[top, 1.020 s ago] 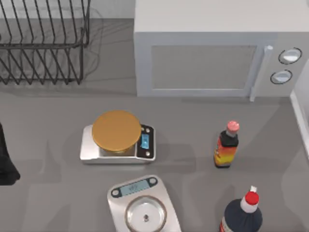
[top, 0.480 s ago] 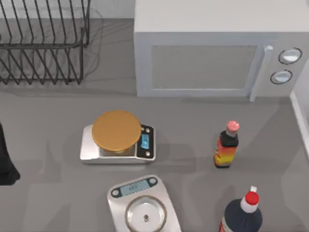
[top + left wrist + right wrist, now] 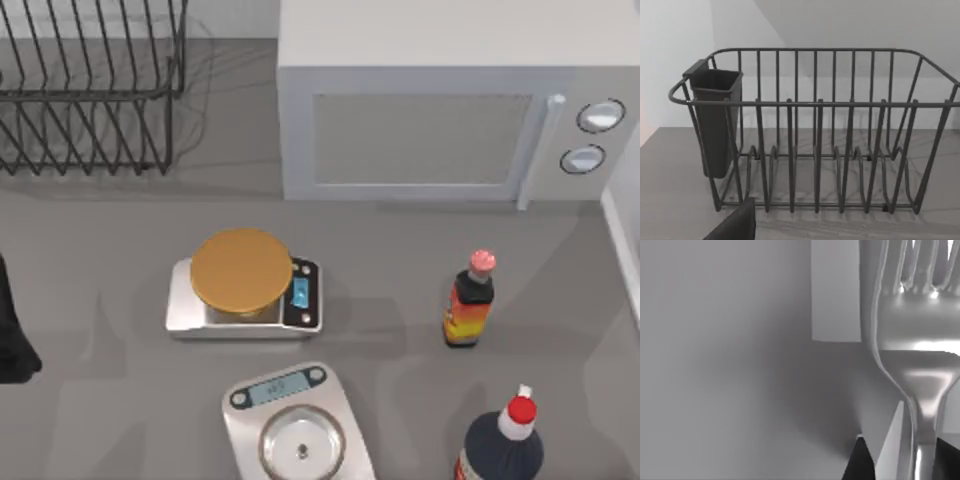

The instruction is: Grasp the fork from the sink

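Nothing has moved since; fork point(image 3: 920, 340) looms close before right end effector.

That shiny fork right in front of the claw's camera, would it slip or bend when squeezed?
The fork looks like polished metal with bright glints, so it is probably slippery. It seems solid, so likely stiff, not bendy. Its neck narrows to a slim handle, so it may twist in a loose grip.

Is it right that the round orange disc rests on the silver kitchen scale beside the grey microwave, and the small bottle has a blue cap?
Not quite. In the top view the small bottle has a pink cap, not blue. The round orange disc does rest on the silver kitchen scale, near the grey microwave.
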Controlling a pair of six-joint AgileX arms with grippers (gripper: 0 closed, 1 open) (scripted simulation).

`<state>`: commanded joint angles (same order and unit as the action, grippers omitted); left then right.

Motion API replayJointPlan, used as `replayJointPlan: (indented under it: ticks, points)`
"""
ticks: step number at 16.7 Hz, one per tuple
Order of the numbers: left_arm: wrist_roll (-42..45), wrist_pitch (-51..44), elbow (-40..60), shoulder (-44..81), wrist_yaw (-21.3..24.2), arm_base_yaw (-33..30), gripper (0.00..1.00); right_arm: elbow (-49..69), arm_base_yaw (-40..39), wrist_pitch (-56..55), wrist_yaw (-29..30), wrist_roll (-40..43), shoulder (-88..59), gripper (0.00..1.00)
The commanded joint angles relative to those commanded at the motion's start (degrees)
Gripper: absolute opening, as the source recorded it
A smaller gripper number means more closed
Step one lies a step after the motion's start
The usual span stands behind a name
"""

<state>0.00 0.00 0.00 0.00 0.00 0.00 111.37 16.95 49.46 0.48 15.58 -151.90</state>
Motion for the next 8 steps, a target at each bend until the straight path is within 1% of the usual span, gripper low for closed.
replayJointPlan:
  ticks: [7, 8]
  points:
    - [0.00, 0.00, 0.00, 0.00, 0.00, 0.00, 1.00, 0.00, 0.00, 0.00, 0.00, 0.00, 0.00, 0.00]
    - [0.00, 0.00, 0.00, 0.00, 0.00, 0.00, 1.00, 0.58, -0.18, 0.73, -0.69, -0.62, 2.60, 0.00]
